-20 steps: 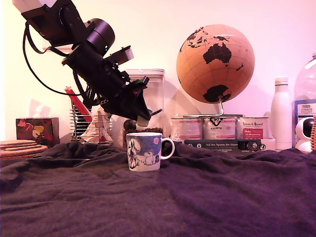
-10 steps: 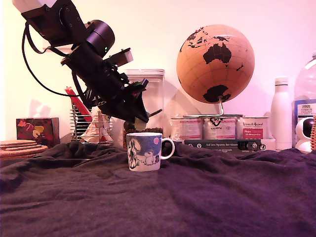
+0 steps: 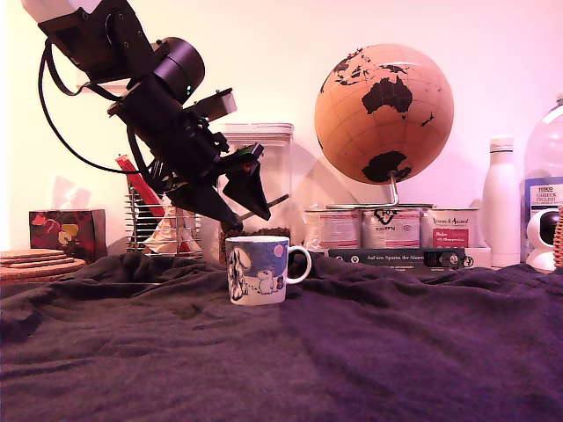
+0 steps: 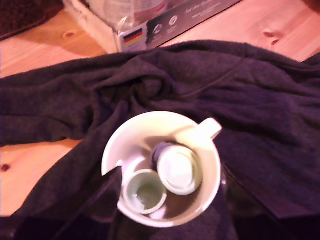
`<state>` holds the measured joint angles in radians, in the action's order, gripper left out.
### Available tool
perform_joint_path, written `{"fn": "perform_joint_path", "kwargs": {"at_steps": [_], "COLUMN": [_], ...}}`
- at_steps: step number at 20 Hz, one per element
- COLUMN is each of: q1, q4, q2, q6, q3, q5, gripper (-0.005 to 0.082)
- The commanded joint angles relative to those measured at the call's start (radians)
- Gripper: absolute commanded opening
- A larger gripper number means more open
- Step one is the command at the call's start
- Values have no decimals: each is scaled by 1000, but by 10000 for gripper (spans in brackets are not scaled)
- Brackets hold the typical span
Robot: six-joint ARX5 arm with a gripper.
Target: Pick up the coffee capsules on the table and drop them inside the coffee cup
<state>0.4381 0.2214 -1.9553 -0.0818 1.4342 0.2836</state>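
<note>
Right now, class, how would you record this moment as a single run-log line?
gripper: open, empty, above cup | coffee cup: upright on table | coffee capsules: two inside cup | on cloth: none seen

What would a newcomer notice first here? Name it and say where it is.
The black arm slants down from the exterior view's upper left, its open gripper poised just above the cartoon mug on the dark cloth. Behind, a big cork globe stands over some tins. The wrist view shows two capsules inside the mug.
</note>
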Motion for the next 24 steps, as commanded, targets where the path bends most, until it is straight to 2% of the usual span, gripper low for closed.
{"fn": "perform_joint_path", "kwargs": {"at_steps": [1, 4, 6, 8, 11, 12, 24], "q1": [3, 3, 3, 3, 3, 3, 3], "q4": [-3, 6, 17, 19, 16, 16, 39], "q2": [-37, -36, -34, -28, -20, -19, 79], "q6": [3, 3, 3, 3, 2, 2, 3], "q3": [8, 8, 8, 8, 8, 8, 8], "q5": [-5, -4, -5, -4, -1, -1, 0], "gripper": [569, 563, 492, 373, 30, -22, -19]}}
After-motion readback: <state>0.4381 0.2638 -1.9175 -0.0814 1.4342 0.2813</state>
